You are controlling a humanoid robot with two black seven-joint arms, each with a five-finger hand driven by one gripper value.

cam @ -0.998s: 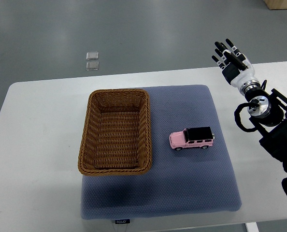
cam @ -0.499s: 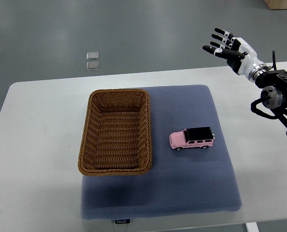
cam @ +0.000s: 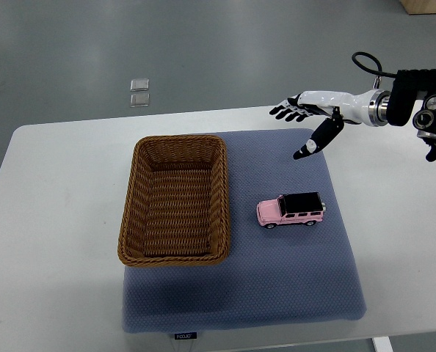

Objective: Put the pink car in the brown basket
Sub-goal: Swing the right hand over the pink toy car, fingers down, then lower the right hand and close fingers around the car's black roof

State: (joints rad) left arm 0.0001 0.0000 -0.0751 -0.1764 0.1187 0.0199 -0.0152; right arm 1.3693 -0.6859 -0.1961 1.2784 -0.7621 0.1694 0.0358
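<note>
Pink car point(cam: 291, 210) lies on the blue mat below the spread, empty right robot hand point(cam: 306, 121).

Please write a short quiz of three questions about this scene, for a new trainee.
1. True or false: the pink car lies inside the brown basket.
2. Which is the right hand? A) open, holding nothing B) shut on the car
3. The car and basket both rest on a blue-grey ____.

Key: 1. false, the car is to the picture's right of the basket. 2. A. 3. mat.
</note>
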